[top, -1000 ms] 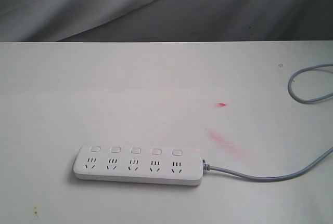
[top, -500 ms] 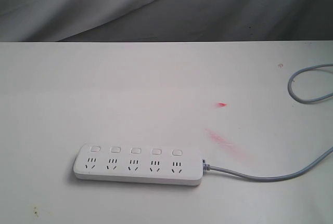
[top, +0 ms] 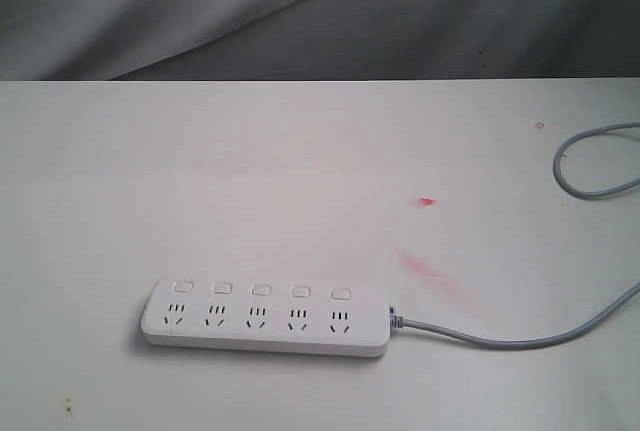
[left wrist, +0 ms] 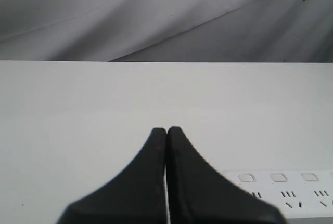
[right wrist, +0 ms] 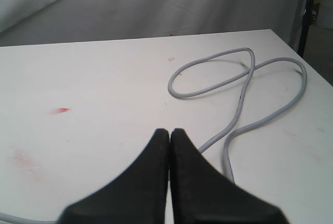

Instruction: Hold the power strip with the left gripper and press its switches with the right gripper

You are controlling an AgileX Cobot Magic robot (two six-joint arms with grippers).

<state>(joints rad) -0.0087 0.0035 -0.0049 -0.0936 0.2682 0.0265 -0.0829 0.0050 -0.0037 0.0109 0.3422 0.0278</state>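
Observation:
The white power strip (top: 265,317) lies flat near the table's front edge, with its row of square switches (top: 260,290) along the far side. Its grey cord (top: 500,339) runs off to the right. No arm shows in the exterior view. In the left wrist view my left gripper (left wrist: 166,130) is shut and empty above bare table, and one end of the power strip (left wrist: 291,193) shows beside its fingers. My right gripper (right wrist: 169,131) is shut too, holding nothing, with the looped grey cord (right wrist: 239,86) lying beyond it.
Red smears (top: 432,273) and a small red mark (top: 427,201) stain the white table (top: 250,181). A cord loop (top: 590,166) lies at the right edge. Grey cloth (top: 300,11) hangs behind the table's far edge.

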